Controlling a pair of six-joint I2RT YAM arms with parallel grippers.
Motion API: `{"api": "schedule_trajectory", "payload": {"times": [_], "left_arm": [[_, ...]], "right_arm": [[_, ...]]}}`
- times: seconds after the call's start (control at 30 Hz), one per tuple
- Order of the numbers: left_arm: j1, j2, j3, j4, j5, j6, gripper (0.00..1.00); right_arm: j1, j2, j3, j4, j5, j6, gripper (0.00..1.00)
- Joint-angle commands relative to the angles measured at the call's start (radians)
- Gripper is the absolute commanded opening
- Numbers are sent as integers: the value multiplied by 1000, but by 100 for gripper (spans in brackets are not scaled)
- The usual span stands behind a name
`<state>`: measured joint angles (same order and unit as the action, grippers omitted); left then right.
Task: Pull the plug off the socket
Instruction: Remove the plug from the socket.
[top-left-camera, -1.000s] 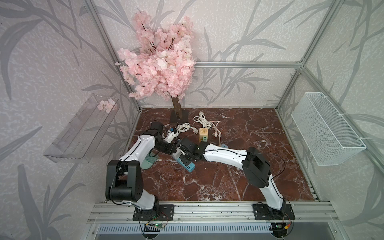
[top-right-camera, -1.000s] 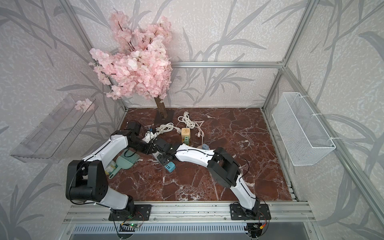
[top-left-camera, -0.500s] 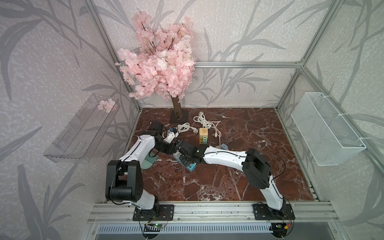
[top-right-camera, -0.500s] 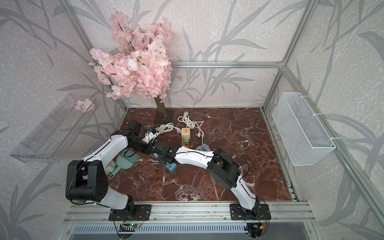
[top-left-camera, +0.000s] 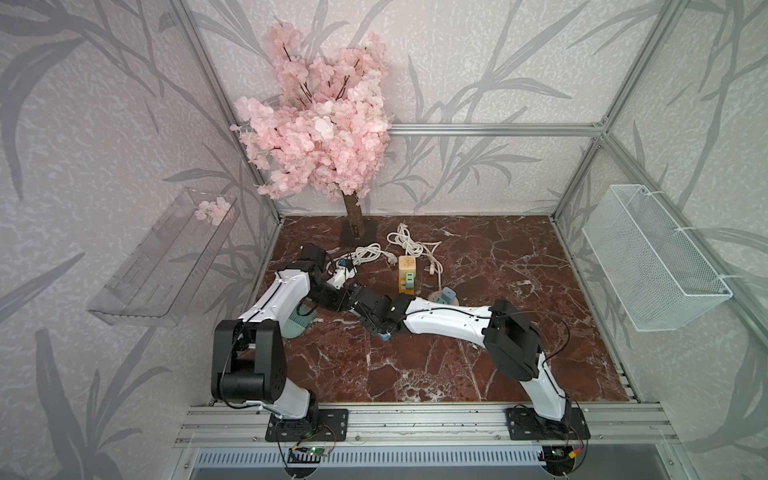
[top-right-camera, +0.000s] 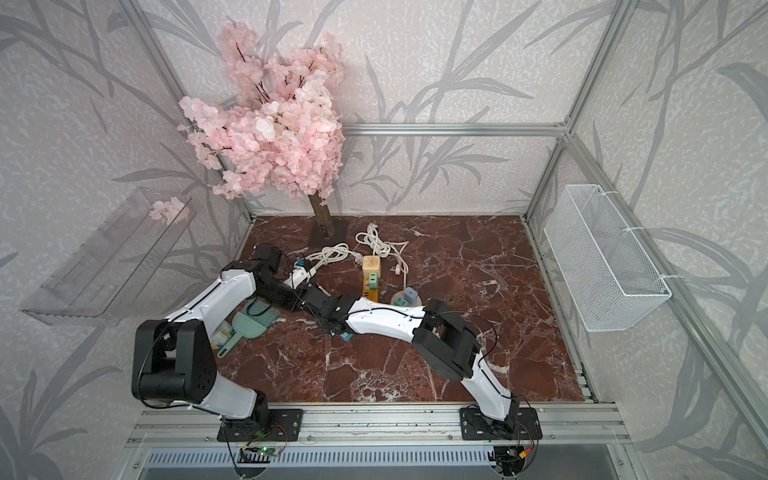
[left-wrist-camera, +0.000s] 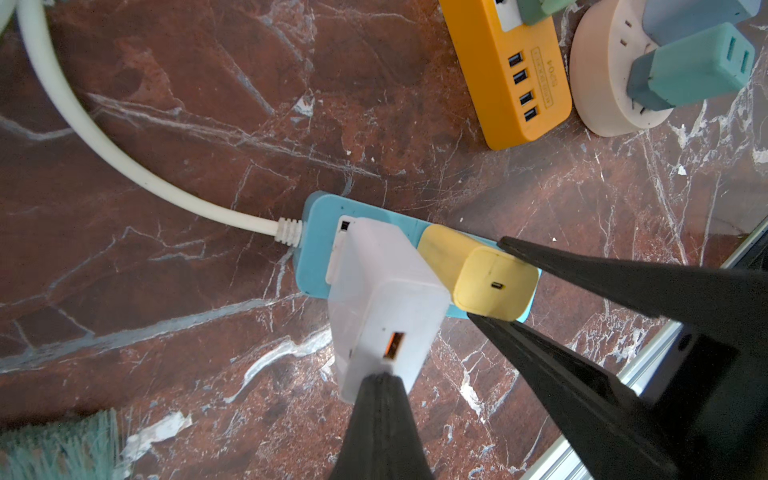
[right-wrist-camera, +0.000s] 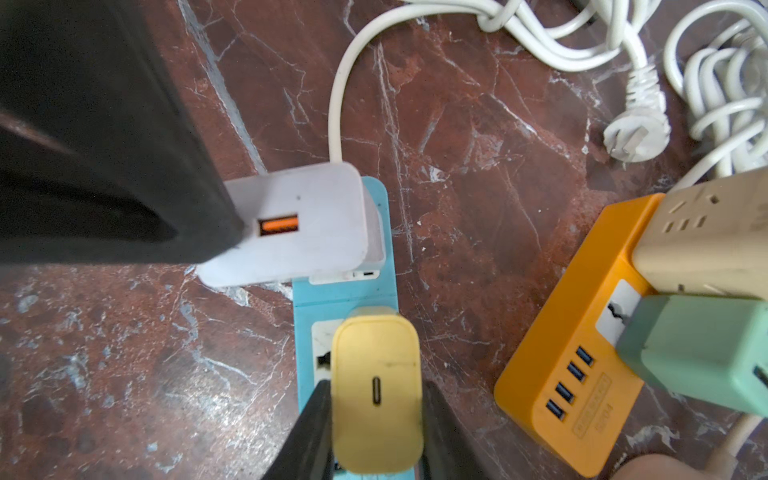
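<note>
The table (top-left-camera: 519, 291) is a slab of dark red marble with white veins. At its far left stands the black base plate (top-left-camera: 358, 237) of a pink blossom tree. Just right of that lie a bundle of white cable (top-left-camera: 368, 252) and a second bundle (top-left-camera: 405, 243). An orange power strip (top-right-camera: 370, 293) lies near the middle, running from far to near. A round beige socket (top-right-camera: 401, 300) sits just beside its near right end. The blue power strip (left-wrist-camera: 316, 249) lies flat, nearer and left of the orange one. Its white cord (left-wrist-camera: 83, 137) curves away over the marble. A teal dustpan (top-right-camera: 245, 326) and a brush (top-right-camera: 264, 311) lie together at the left edge.
</note>
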<state>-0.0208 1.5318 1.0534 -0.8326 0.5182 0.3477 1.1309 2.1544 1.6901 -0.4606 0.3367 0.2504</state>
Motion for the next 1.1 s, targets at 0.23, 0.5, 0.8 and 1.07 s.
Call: {"api": "schedule_trajectory", "payload": {"times": [0.23, 0.5, 0.8, 1.07], "left_arm": [[-13, 58, 0, 13, -35, -12, 0], [-13, 83, 59, -11, 32, -14, 0], [-13, 123, 114, -34, 65, -19, 0], [-14, 133, 143, -18, 70, -39, 0]], "right_arm": [[-3, -24, -3, 24, -262, 6, 1], [-15, -11, -1, 18, -265, 23, 1], [-22, -5, 1, 31, -281, 45, 0], [-23, 0, -3, 40, -291, 51, 0]]}}
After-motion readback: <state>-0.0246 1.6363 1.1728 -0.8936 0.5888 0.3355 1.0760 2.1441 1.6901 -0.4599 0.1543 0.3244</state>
